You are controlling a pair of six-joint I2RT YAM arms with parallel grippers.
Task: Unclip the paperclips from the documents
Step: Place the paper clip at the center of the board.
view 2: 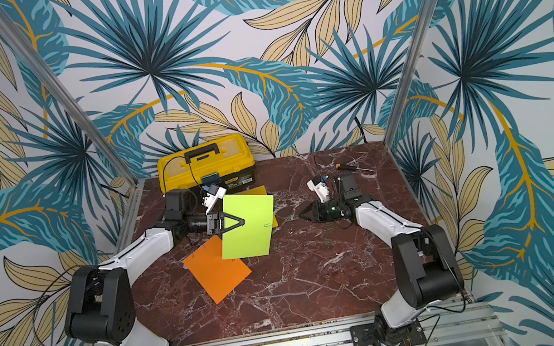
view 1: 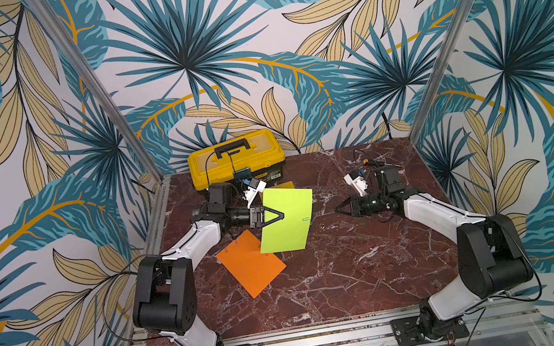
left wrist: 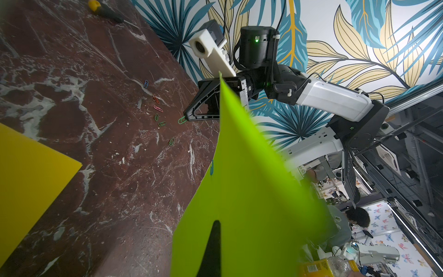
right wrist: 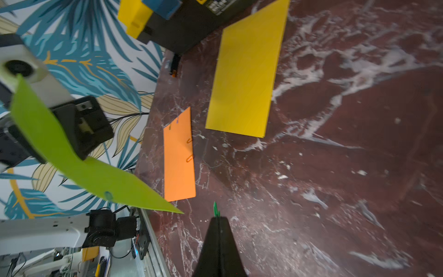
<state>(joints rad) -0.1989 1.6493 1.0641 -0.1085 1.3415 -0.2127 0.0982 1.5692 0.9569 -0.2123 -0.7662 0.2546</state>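
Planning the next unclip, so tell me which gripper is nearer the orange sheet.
Left. The left gripper, jaws shut on the lime sheet, hangs just past the far corner of the orange sheet. The right gripper, pinching a green paperclip, sits well off to the sheet's right.

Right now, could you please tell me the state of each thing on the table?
Lime green sheet: held aloft, one clip attached.
Left gripper: shut on that sheet.
Right gripper: shut on a green paperclip.
Orange sheet: flat, clips attached.
Yellow sheet: flat, no clip visible.
Toolbox: closed.
Loose paperclips: lying on table.
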